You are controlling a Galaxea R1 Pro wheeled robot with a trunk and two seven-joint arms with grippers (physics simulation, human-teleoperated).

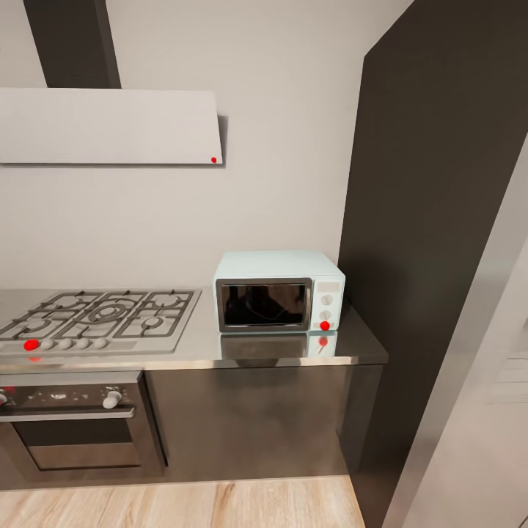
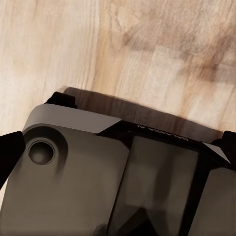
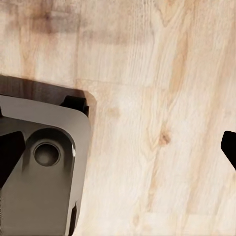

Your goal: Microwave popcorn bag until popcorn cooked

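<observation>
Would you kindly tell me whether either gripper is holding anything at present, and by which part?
Nothing is held: both wrist views show widely spread fingertips over bare light wood floor.

Glossy steel countertop [image 1: 352,345], dark-glass microwave [image 1: 279,292] door, light matt wood floor [image 1: 183,506].

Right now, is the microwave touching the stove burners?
Apart. In the head view, the microwave sits on the countertop to the right of the gas hob, and a strip of bare steel shows plainly between the two.
</observation>
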